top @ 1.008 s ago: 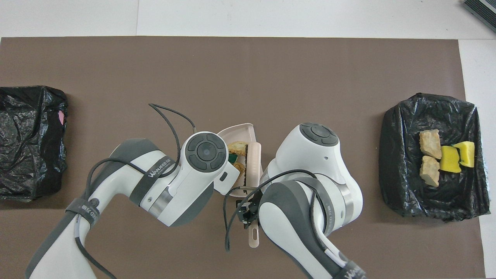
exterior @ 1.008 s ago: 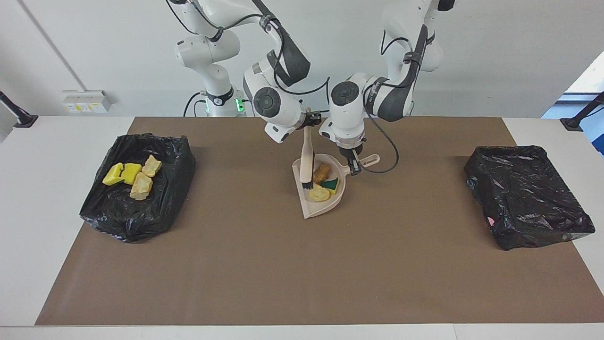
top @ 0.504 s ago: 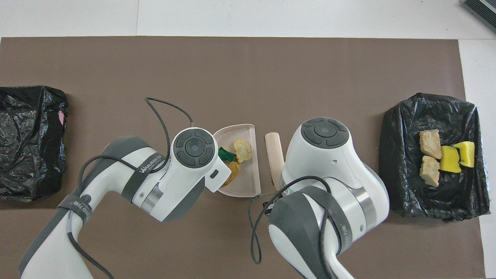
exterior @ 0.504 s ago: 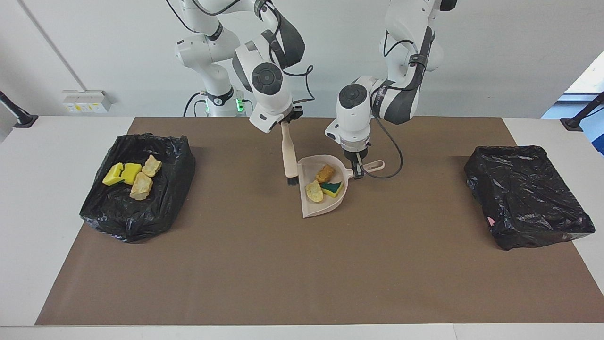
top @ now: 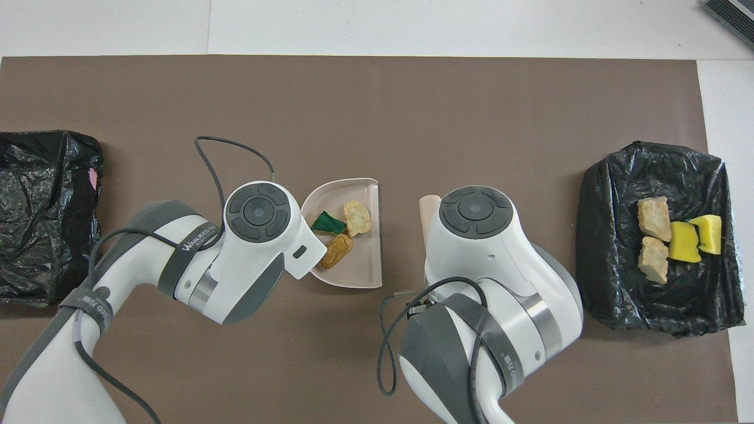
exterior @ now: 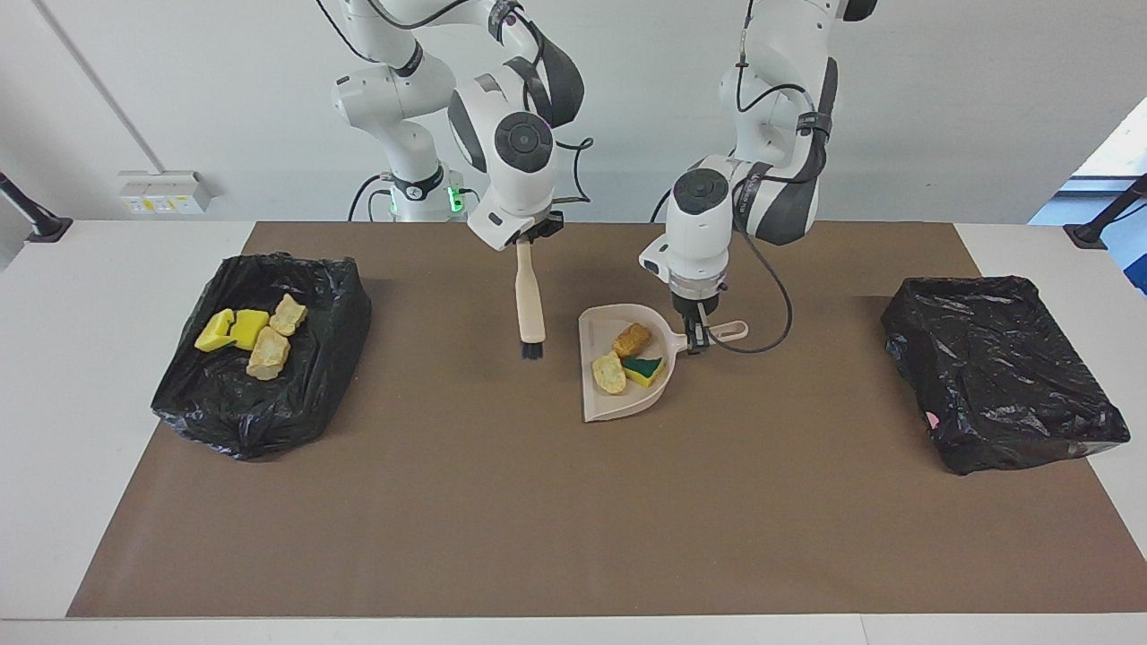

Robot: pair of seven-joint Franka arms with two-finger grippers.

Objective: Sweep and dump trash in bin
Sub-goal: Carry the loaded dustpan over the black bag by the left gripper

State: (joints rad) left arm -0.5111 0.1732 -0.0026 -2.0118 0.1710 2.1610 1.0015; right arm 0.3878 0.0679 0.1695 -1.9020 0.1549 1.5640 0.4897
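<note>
Inside dustpan [exterior: 627, 408]: three scraps [exterior: 633, 356].

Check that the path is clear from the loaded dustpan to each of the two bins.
Nothing lies on the mat between the dustpan, held by the left claw, and the bin at that arm's end. Toward the bin with scraps, the brush hangs from the right claw.
</note>
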